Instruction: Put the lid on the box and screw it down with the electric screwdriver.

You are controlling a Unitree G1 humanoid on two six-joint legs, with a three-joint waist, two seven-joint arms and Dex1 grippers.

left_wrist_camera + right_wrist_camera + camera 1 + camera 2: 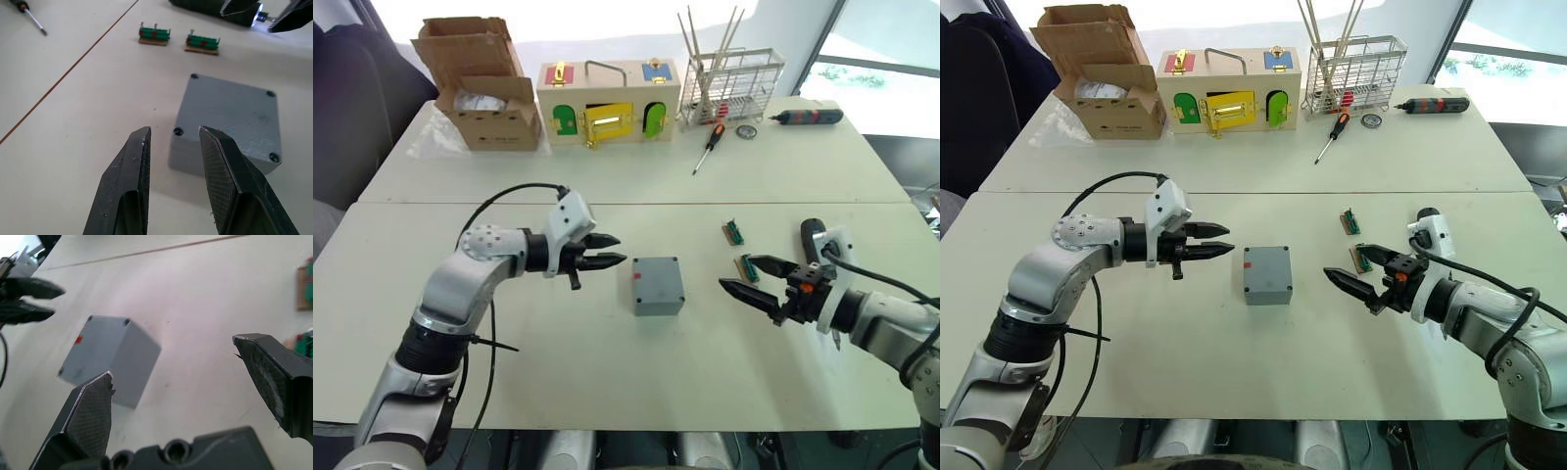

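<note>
Grey box [658, 285]: mid-table between both grippers, lid looks on already
left gripper [607, 252]: narrow gap, empty
right gripper [756, 275]: spread wide, empty
step: screwing, probably
next: grab electric screwdriver [814, 238] behind right gripper

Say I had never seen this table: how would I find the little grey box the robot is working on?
Look at the near half of the white table, between the two black grippers, the left gripper and the right gripper. The box sits there alone, a small grey square block with screw holes at its corners. A red mark on its side sets it apart from the green parts nearby.
</note>
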